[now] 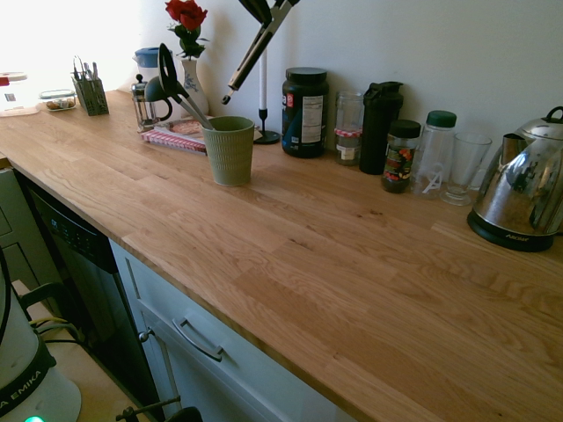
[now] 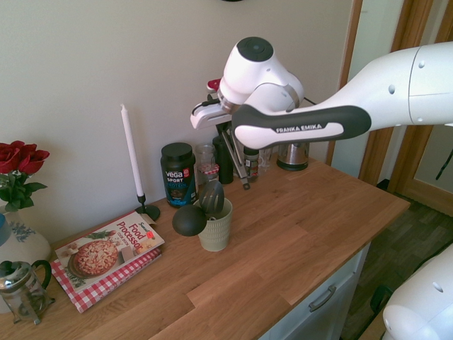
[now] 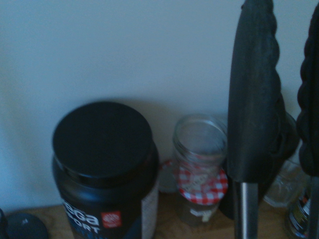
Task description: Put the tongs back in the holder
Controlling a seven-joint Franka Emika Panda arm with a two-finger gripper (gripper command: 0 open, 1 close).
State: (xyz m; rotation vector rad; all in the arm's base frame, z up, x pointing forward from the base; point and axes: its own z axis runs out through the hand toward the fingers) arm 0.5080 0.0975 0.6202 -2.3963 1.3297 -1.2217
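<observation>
Nearest to me on the wooden counter (image 1: 290, 264) stands the holder (image 1: 229, 149), upright, with a black ladle (image 2: 190, 219) and a spatula (image 2: 211, 197) already leaning out of it toward the left in the first exterior view. Those two fill much of the mouth — that is my first worry. If I come down on their side, the end of the tongs will strike a handle and either tip the cup or skid off its rim.

Above and just behind the holder hang the tongs (image 1: 257, 46), slanted, handle end down, well clear of the cup's rim. I carry them in my gripper (image 2: 228, 126), and my fingers look pinched on the upper end of the tongs, though the wrist housing covers most of the contact, so I judge it from how they hang. In the wrist view the two dark prongs (image 3: 251, 99) stand a little apart, so the tongs are not squeezed fully closed; spread tongs need more room than the free part of the mouth may give.

The slant is the second risk — lowered at this angle, the handle end could catch the rim outside.

Further back, near the wall, sit the black protein tub (image 2: 178, 173), a jar with a checked lid (image 3: 202, 169) and the white candle (image 2: 132, 152). A swing toward them while I straighten the tongs could knock the candle over.
</observation>
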